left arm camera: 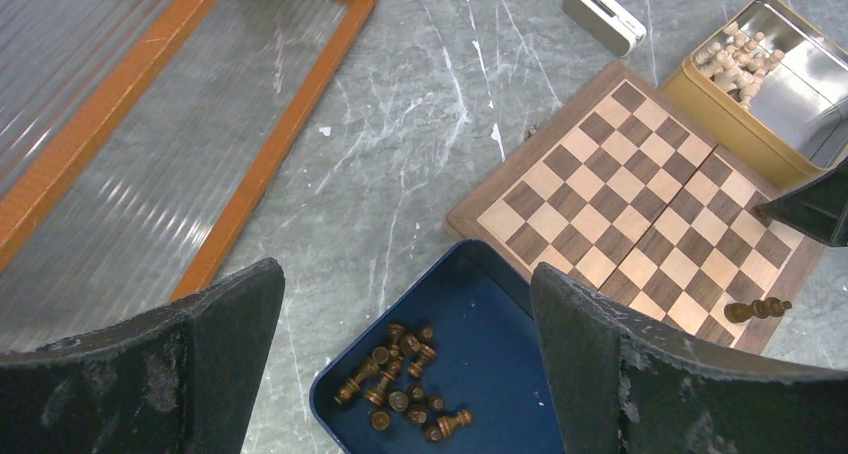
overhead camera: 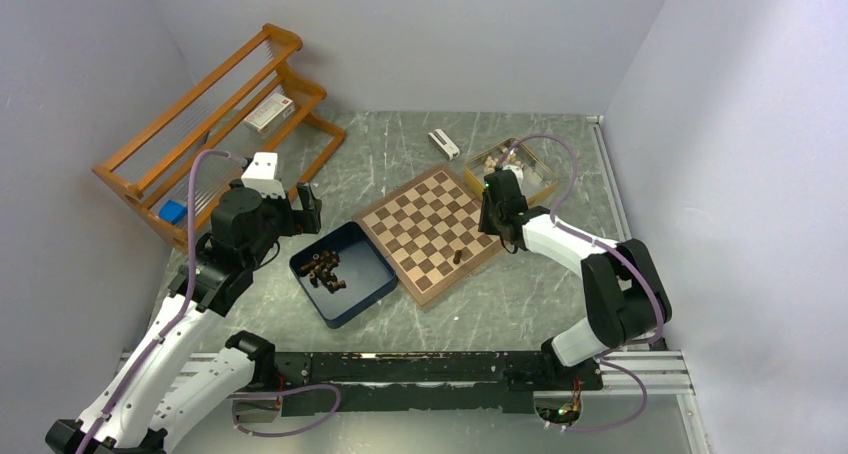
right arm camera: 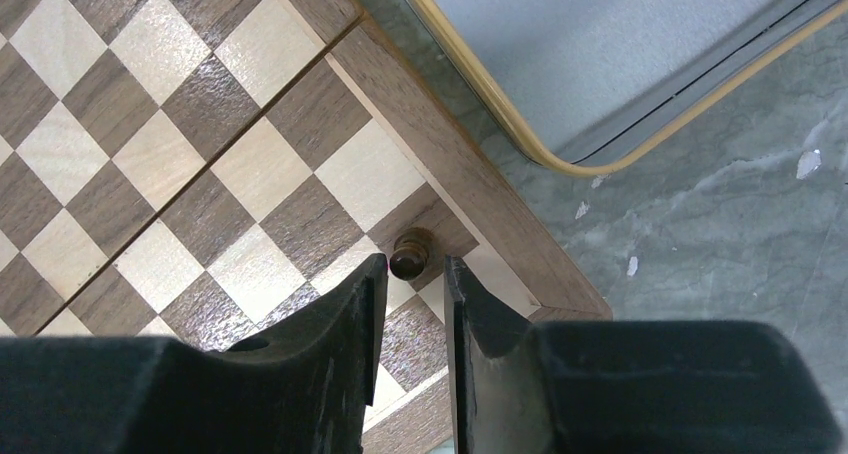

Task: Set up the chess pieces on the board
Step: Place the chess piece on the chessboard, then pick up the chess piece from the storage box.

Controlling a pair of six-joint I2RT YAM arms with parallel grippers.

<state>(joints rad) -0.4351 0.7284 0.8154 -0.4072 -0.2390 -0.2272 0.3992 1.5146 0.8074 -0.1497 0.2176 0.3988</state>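
The right hand (right arm camera: 413, 274) is low over the square wooden chessboard with light and dark checks (right arm camera: 150, 164). Its two fingers are only a little way apart. One small dark brown wooden chess piece (right arm camera: 412, 253) stands right at their tips. It is upright in the outer row of squares, on the side next to the gold metal tin (right arm camera: 620, 54). I cannot tell if the fingers are pinching it or just sitting beside it.

The left hand (left arm camera: 405, 304) is wide open and holds nothing. It hangs above the dark blue square box (left arm camera: 490, 314) on the grey marbled tabletop (left arm camera: 420, 124). In the box, a heap of dark brown chess pieces (left arm camera: 398, 379) lie on their sides, touching each other. One more dark piece (left arm camera: 757, 309) is on the board near another edge. Pale beige wooden pieces (left arm camera: 738, 59) sit in the tin.

These pieces look very light and hard, so a gentle squeeze should be enough and they will not squash. They also look smooth and round, so one could slip or pop out of the fingers. Each has a wide foot and a thin neck, so I think a tiny bump would not knock a standing one over.

The best place to take hold looks like the thin middle, just under the round head, with one finger on each side. In the box, a piece at the edge of the heap looks easiest, because its neighbours will not get in the way.
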